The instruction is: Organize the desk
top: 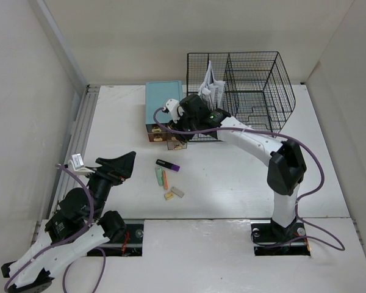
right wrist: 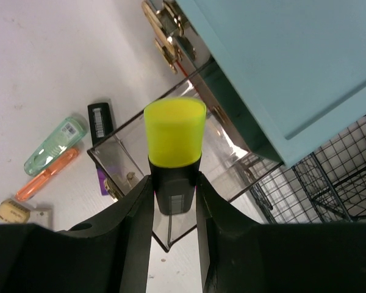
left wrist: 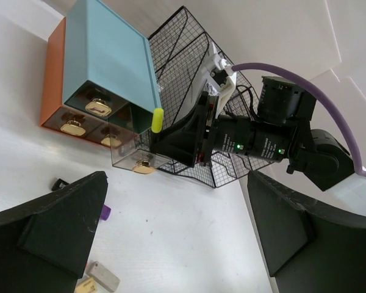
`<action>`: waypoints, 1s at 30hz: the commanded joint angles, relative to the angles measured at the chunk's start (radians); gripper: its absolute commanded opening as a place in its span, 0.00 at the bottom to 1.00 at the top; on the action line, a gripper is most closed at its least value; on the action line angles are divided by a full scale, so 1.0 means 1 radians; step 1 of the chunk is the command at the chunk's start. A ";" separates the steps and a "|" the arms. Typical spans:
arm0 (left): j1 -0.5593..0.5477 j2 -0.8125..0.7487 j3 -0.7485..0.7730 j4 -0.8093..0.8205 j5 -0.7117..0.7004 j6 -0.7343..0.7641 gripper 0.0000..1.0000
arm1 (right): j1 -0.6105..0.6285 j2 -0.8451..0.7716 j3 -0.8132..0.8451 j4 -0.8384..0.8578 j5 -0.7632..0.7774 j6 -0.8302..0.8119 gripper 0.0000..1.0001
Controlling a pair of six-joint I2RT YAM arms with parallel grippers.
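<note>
While the R gripper (right wrist: pixel 172 184) hangs over the far-centre of the desk (top: pixel 232 177), next move is prob. a drop into the drawer.

- Desk: under everything, rail on L edge.
- Rack (top: pixel 256 79) at back; teal box (top: pixel 161 101) just beside it.
- Clear drawer (right wrist: pixel 119 165) open, directly below R jaws.
- R jaws narrow, clamped on highlighter (right wrist: pixel 174 131). Long axis runs across fingers, yellow cap up, black end aimed into drawer.
- L gripper (top: pixel 123 163) wide, empty, well apart, so R arm nearer.
- Marker (right wrist: pixel 101 121): barcode sticker, unreadable. No brand legible.

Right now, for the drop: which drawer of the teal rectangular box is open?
The clear plastic drawer pulled out beneath the yellow-capped marker; the others are shut.
</note>
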 commanded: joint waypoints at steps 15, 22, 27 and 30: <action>-0.004 -0.031 0.000 0.038 0.006 0.019 0.99 | 0.023 0.032 0.100 -0.191 -0.012 0.026 0.00; -0.004 -0.040 0.000 0.028 0.006 0.019 0.99 | 0.023 0.061 0.133 -0.191 -0.023 0.017 0.22; -0.004 -0.040 0.000 0.028 0.006 0.019 0.99 | 0.023 0.052 0.133 -0.191 -0.023 0.008 0.46; -0.004 -0.040 0.000 0.028 0.006 0.019 0.99 | 0.023 0.026 0.142 -0.191 -0.023 -0.001 0.56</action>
